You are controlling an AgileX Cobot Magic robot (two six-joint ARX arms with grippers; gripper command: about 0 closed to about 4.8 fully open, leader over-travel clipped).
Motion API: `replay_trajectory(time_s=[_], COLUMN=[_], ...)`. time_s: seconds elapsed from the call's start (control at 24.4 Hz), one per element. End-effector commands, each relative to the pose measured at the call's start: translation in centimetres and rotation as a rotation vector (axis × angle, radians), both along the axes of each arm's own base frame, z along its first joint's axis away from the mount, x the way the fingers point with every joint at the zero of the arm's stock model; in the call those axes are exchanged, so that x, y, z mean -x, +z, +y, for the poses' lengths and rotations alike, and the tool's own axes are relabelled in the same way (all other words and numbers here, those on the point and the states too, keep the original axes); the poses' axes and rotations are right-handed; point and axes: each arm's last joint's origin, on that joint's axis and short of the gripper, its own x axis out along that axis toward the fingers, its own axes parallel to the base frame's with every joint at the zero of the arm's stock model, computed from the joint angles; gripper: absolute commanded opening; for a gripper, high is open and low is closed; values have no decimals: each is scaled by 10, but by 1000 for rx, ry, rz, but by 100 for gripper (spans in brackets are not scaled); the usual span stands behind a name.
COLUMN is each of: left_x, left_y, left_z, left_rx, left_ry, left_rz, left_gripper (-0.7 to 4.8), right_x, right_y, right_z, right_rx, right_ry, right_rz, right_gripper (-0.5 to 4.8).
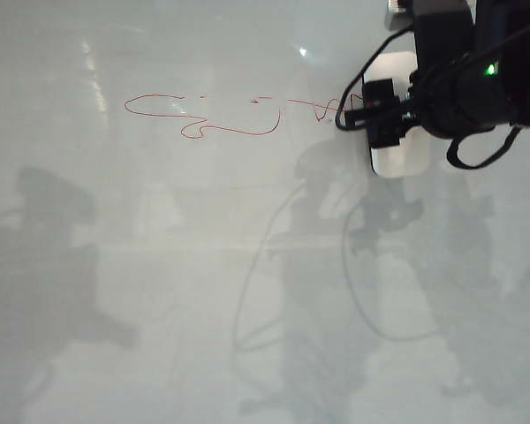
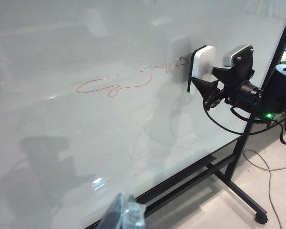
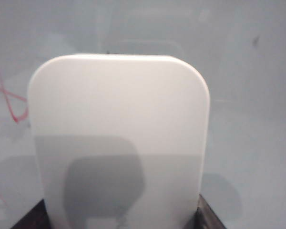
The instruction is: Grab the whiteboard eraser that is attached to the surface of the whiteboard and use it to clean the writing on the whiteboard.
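The whiteboard (image 1: 159,265) fills the exterior view. The red writing (image 1: 238,119) runs across its upper middle. My right gripper (image 1: 382,113) comes in from the upper right and is shut on the white whiteboard eraser (image 1: 397,161), held flat on the board at the writing's right end. The right wrist view shows the eraser (image 3: 119,119) up close, with a dark finger (image 3: 207,214) at each lower side and a loop of the writing (image 3: 12,102) beside it. In the left wrist view my left gripper (image 2: 126,214) is shut and empty, well back from the board (image 2: 62,119), eraser (image 2: 202,64) and writing (image 2: 119,86).
The board stands on a black wheeled frame (image 2: 229,176) with a caster (image 2: 260,218) on the floor. A loose cable (image 2: 267,162) lies on the floor beside it. A small dark speck (image 3: 255,41) marks the board beyond the eraser.
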Motion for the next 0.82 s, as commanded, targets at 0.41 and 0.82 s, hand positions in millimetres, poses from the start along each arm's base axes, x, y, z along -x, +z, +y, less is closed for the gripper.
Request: replay_trajectory(time_s=[0.41, 0.82], left_x=[0, 0], left_y=[1, 1], left_z=[0, 0], left_rx=[3, 3], left_ry=[0, 0], left_rz=[-11, -11], left_gripper=[-5, -5], right_x=[-45, -53], right_y=[30, 28], right_z=[19, 56], right_rx=[-79, -92], right_ry=[89, 235], right_rz=[-80, -41], right_gripper=[147, 148])
